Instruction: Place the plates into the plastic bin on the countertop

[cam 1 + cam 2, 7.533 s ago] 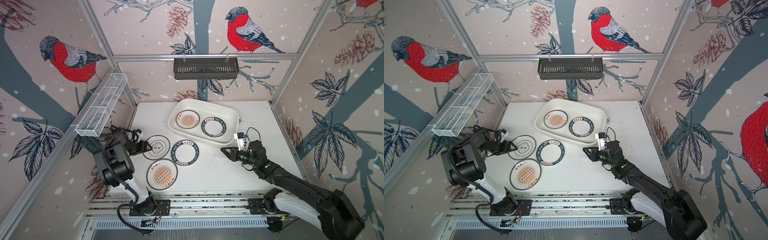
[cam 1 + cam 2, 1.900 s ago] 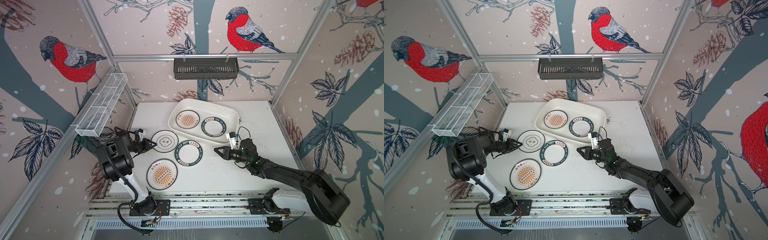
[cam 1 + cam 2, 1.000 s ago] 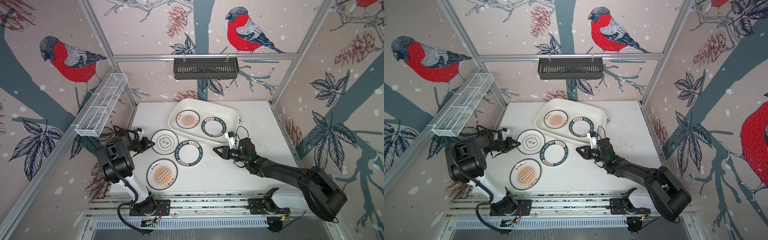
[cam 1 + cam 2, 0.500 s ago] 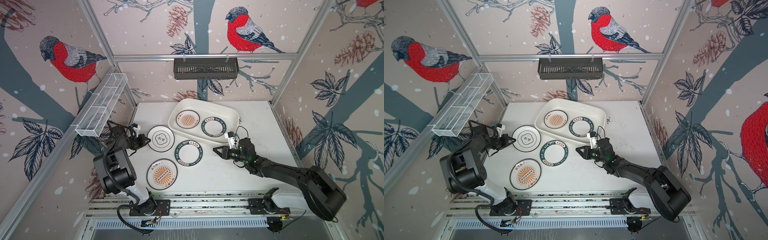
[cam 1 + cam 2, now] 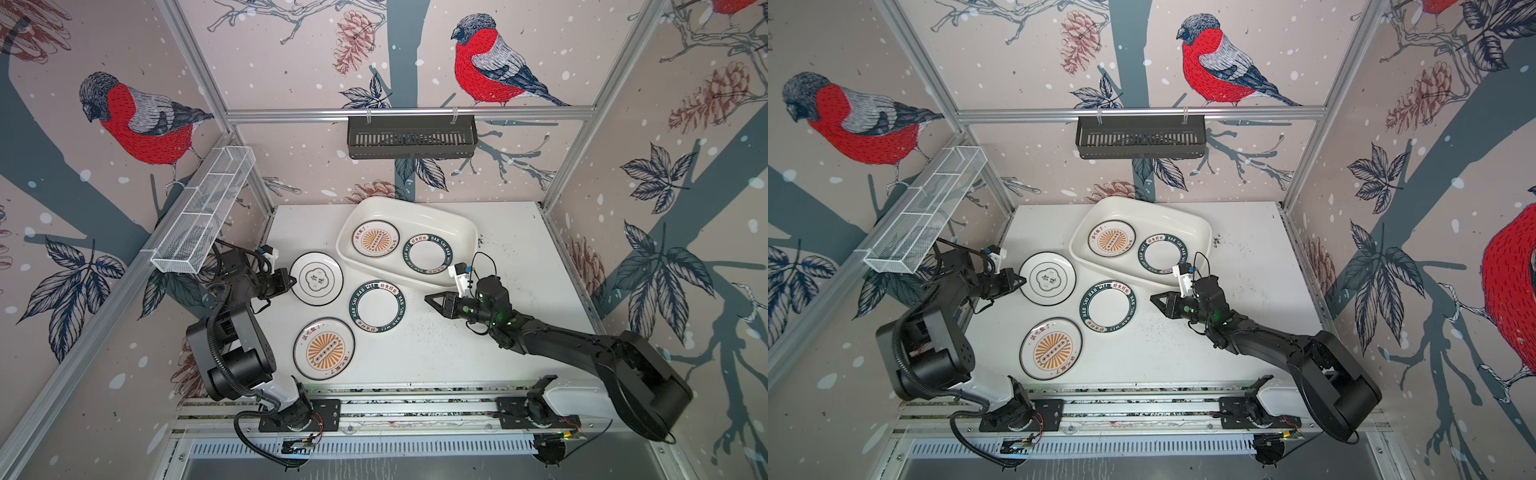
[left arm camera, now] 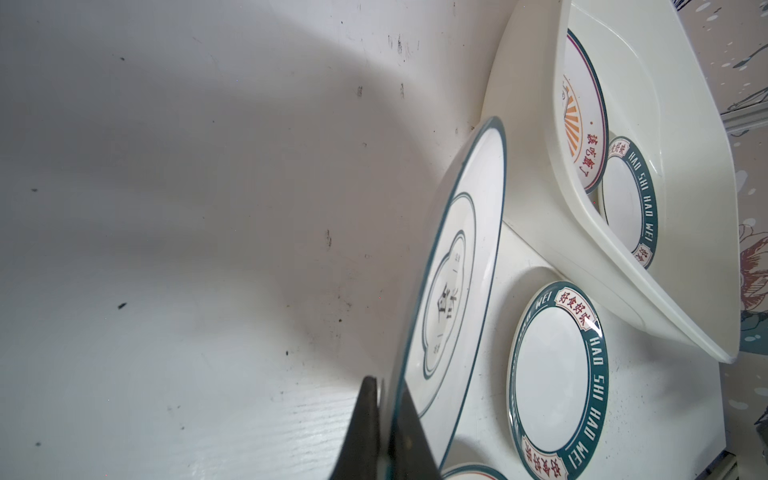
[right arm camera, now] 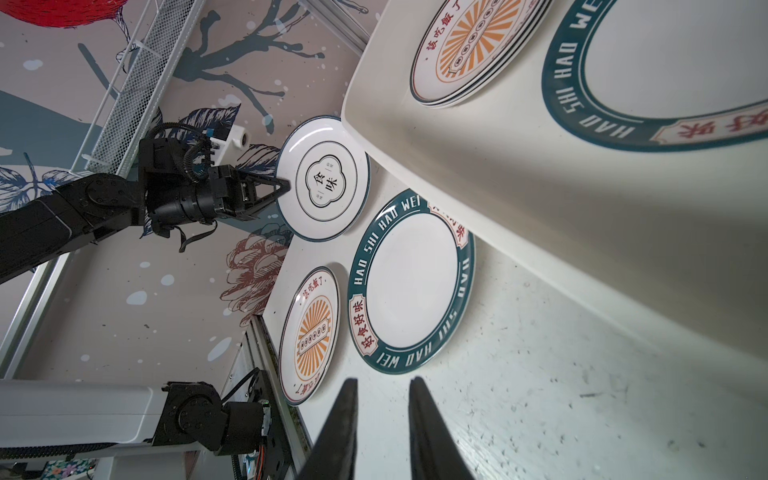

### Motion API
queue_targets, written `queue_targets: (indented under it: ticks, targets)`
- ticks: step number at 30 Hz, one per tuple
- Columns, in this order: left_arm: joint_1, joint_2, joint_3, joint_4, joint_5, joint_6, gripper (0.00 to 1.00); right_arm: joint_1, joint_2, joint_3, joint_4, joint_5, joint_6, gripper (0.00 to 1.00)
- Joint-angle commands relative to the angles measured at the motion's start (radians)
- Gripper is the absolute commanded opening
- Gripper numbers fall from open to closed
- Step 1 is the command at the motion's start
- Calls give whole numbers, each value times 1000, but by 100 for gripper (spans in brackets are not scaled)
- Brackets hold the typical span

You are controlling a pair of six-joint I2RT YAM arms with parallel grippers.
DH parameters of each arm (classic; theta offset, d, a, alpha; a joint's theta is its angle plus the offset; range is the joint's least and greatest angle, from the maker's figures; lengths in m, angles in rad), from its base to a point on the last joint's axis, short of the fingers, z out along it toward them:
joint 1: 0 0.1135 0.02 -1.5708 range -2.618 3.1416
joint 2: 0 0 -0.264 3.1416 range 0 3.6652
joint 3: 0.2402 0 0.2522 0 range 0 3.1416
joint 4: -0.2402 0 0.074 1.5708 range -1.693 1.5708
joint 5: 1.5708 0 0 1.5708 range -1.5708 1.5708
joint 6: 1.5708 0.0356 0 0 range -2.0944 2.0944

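Note:
The white plastic bin (image 5: pixel 415 212) sits at the back of the countertop (image 5: pixel 478 353) and holds a sunburst plate (image 5: pixel 375 239) and a green-rimmed plate (image 5: pixel 428 252). My left gripper (image 5: pixel 292 281) is shut on the near rim of the quatrefoil plate (image 5: pixel 316 279), which hangs tilted above the counter just left of the bin; the left wrist view shows its fingers (image 6: pixel 409 432) pinching that plate (image 6: pixel 457 270). A green-rimmed plate (image 5: pixel 377 306) and a sunburst plate (image 5: pixel 324 349) lie flat on the counter. My right gripper (image 5: pixel 429 297) hovers right of them, slightly open and empty (image 7: pixel 382 384).
A black slatted basket (image 5: pixel 411 137) hangs on the back rail. A white wire-mesh basket (image 5: pixel 203 216) runs along the left wall above my left arm. Aluminium rails (image 5: pixel 415 409) edge the front.
The left gripper has carried the quatrefoil plate a little up and back, off the counter. The right arm has moved a little to the left and down.

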Motion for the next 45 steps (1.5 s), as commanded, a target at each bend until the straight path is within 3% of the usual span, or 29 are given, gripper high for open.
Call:
queue_targets:
  ticks: [1, 11, 26, 35, 45]
  targets:
    - [-20, -21, -3, -4, -3, 24, 0, 3, -4, 5, 29, -6, -2, 24]
    - [-88, -86, 9, -4, -105, 12, 0, 5, -15, 2, 27, -6, -7, 24]
    - [-114, -103, 123, -66, -93, 4, 0, 6, -7, 29, 21, -13, -10, 24]
    - [-181, -173, 150, -80, -181, 9, 0, 6, 12, 58, 18, -25, -13, 24]
    - [-183, -203, 239, -117, -216, 4, 0, 6, 46, 105, 12, -45, -25, 26]
